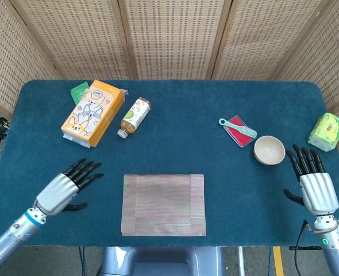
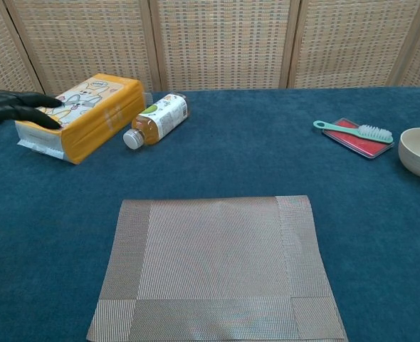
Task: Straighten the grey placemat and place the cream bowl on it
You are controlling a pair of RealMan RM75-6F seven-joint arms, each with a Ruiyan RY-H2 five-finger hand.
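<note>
The grey placemat [image 1: 164, 204] [image 2: 217, 267] lies flat and square near the table's front edge, with nothing on it. The cream bowl [image 1: 269, 149] [image 2: 419, 151] stands upright on the blue cloth at the right, well away from the mat. My left hand [image 1: 67, 185] hovers just left of the mat, fingers spread, holding nothing; only its dark fingertips [image 2: 18, 107] show in the chest view. My right hand [image 1: 315, 184] is open with fingers spread, near the front right edge, a short way below and right of the bowl and apart from it.
An orange tissue pack [image 1: 93, 112] and a lying bottle [image 1: 134, 116] sit at the back left. A green brush on a red pad [image 1: 238, 130] lies beside the bowl. A green packet [image 1: 327, 131] sits at the right edge.
</note>
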